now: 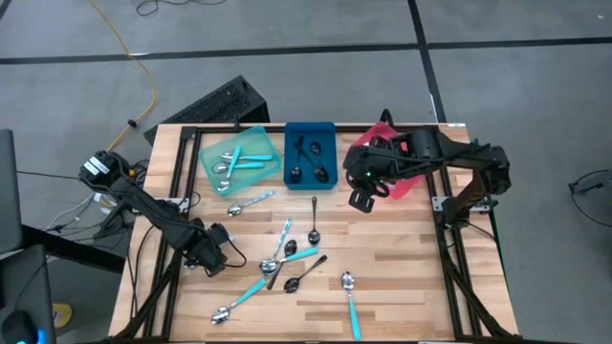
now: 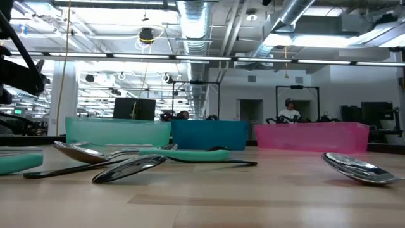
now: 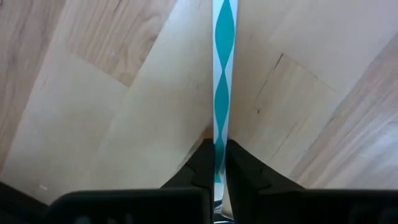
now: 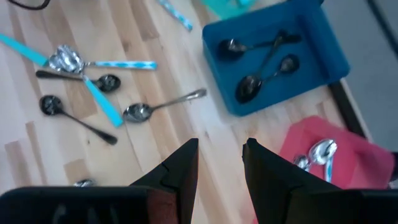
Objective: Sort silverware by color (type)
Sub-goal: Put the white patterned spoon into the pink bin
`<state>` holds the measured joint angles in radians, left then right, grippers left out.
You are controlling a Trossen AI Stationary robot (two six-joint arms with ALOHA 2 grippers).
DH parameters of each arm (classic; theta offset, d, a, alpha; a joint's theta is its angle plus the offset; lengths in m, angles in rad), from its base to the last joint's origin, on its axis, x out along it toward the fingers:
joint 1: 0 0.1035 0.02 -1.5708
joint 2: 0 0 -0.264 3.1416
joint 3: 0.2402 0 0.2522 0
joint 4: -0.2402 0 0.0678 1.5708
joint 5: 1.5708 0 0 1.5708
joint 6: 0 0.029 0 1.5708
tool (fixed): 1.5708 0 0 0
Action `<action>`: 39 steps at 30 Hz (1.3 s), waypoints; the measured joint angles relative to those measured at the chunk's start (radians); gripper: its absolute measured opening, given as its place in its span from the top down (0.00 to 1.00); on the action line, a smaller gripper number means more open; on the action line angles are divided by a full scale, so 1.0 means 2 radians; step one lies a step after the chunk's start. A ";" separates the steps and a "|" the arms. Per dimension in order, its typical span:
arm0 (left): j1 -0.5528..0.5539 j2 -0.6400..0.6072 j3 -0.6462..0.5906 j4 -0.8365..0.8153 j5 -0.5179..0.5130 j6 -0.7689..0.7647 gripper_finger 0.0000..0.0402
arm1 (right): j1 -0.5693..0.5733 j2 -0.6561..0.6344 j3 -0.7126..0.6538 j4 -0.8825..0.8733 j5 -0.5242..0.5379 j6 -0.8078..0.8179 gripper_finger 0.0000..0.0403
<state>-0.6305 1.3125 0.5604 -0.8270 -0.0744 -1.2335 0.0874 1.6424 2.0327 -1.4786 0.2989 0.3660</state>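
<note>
- The teal tray (image 1: 245,158) stands at the far left of the row and holds several teal-handled spoons (image 1: 237,162) lying crossed.
- The blue tray (image 1: 311,154) in the middle holds three black spoons (image 4: 264,62), two bowls toward the near end and one toward the far end.
- The red tray (image 4: 339,155) on the right (largely covered by the right arm in the high view) holds at least two silver spoons (image 4: 320,152).
- The left gripper (image 1: 212,256) is low over the near-left table (image 1: 402,248), its fingers (image 3: 245,174) closed on the striped teal handle of a spoon (image 3: 222,81).
- The right gripper (image 4: 219,162) hangs over the table between the blue and red trays, jaws apart and empty.
- Loose spoons remain scattered on the boards: a silver spoon (image 1: 314,222), black spoons (image 1: 304,274) and more teal-handled ones (image 1: 350,301).
</note>
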 joint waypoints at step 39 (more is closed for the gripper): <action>-0.008 -0.205 0.027 0.472 -0.323 0.586 0.99 | 0.112 0.020 -0.409 0.930 0.010 -0.200 0.62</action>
<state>-0.6459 0.9020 0.6136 0.1163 -0.7199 -0.0614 0.3119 1.6820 1.2146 0.3808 0.3190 -0.0340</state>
